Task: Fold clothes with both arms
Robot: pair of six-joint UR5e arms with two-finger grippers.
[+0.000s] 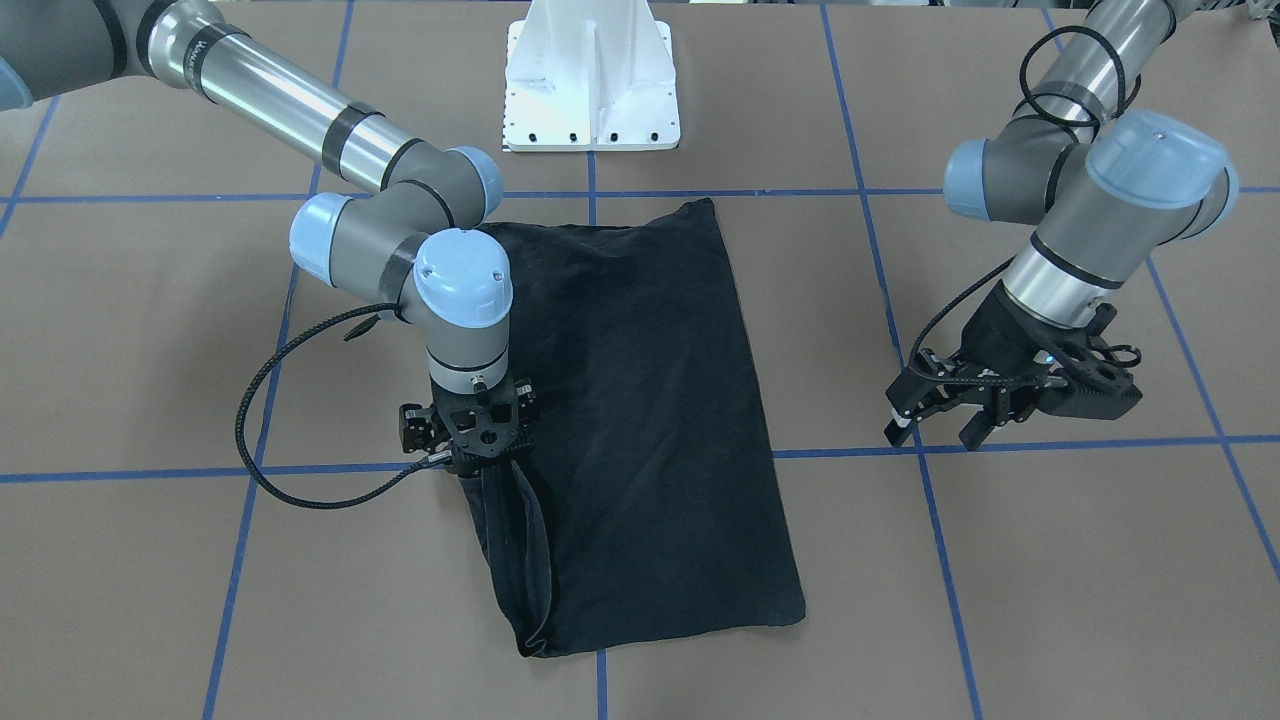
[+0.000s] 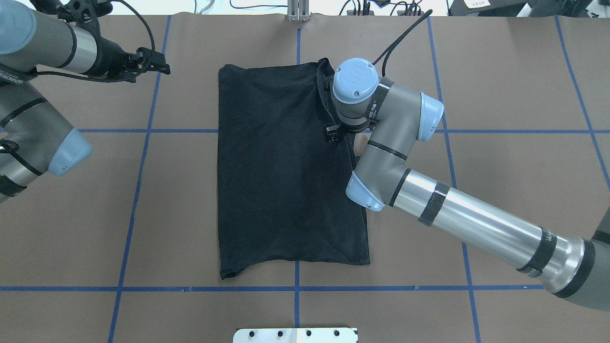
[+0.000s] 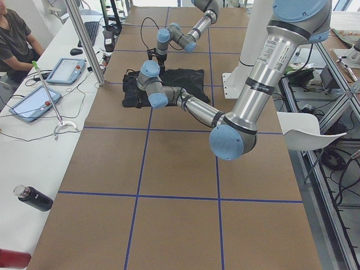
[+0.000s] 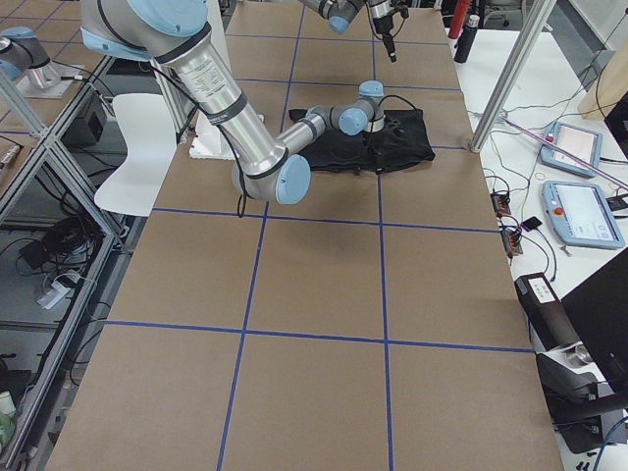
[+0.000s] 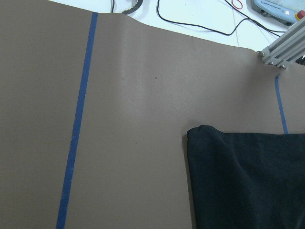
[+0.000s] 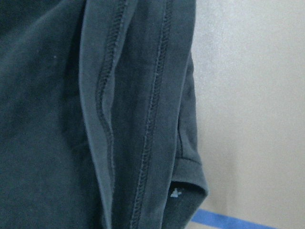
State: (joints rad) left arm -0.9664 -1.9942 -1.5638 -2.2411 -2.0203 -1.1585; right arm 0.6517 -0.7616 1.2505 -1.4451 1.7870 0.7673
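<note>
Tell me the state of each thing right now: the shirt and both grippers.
T-shirt: folded into a long rectangle, lying on the table, logo hidden.
Left gripper: open, empty, off to the side of the T-shirt.
Right gripper: pointing down at the T-shirt's long edge; fingers hidden, so open or shut is unclear.

The black T-shirt (image 5: pixel 248 183) lies on the brown table (image 5: pixel 143 105), across lines of blue tape (image 5: pixel 78 119).
</note>
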